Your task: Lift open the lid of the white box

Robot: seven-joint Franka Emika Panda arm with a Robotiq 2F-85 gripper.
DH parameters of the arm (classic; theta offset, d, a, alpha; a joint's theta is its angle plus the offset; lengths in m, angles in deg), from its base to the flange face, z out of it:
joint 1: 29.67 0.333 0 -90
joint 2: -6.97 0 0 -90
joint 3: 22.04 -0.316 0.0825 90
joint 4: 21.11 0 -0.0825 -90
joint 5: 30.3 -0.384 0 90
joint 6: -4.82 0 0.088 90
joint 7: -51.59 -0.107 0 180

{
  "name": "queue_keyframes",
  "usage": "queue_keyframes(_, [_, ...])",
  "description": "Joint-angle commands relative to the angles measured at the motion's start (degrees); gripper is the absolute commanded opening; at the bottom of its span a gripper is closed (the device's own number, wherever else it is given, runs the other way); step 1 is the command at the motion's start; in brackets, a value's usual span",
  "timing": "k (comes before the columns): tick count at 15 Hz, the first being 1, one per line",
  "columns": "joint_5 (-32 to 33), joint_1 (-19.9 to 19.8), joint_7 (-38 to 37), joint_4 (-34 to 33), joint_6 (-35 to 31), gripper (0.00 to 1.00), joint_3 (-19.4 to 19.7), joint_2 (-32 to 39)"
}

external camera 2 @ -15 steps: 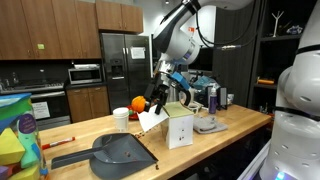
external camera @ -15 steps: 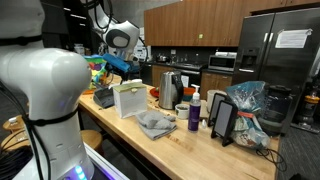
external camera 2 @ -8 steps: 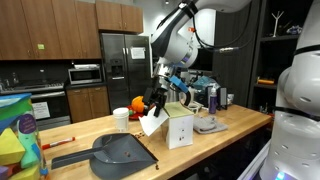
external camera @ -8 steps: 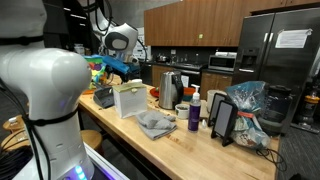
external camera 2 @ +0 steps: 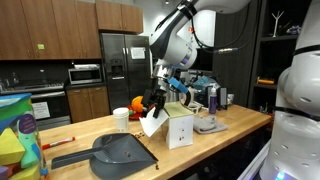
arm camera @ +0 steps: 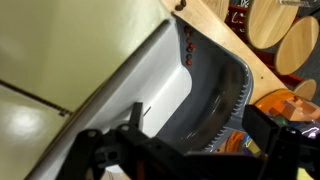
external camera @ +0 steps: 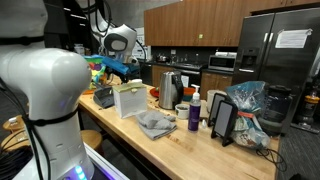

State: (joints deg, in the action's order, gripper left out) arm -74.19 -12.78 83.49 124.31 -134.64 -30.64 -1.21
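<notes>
The white box (external camera 2: 179,127) stands on the wooden counter (external camera 2: 90,130). Its lid (external camera 2: 151,122) is swung up and hangs tilted off the box's side. The box also shows in an exterior view (external camera: 130,101). My gripper (external camera 2: 154,101) hovers just above the lid's raised edge. In the wrist view the gripper (arm camera: 198,128) has its fingers wide apart. The lid's white surface (arm camera: 90,80) slants through the middle of that view and lies by one finger (arm camera: 133,122). I cannot tell whether a finger touches the lid.
A grey dustpan (external camera 2: 121,152) lies on the counter beside the box and shows under the gripper (arm camera: 215,85). A white cup (external camera 2: 121,118) and an orange object (external camera 2: 137,103) stand behind. A grey cloth (external camera: 155,123), a kettle (external camera: 168,88) and a purple bottle (external camera: 194,114) are nearby.
My gripper has shifted very slightly over the lid. The lid stays raised at about the same tilt.
</notes>
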Motion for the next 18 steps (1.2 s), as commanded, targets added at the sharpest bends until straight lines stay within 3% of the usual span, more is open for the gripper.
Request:
queue_keyframes(1, [1.35,-0.72,-1.41,-0.03,-1.31,1.0,-1.0,0.5])
queue_keyframes(10, [3.33,-0.59,-3.94,0.47,-3.89,1.0,-1.95,0.88])
queue_keyframes(18, [8.88,-0.54,-9.5,0.56,-5.84,1.0,-2.43,1.1])
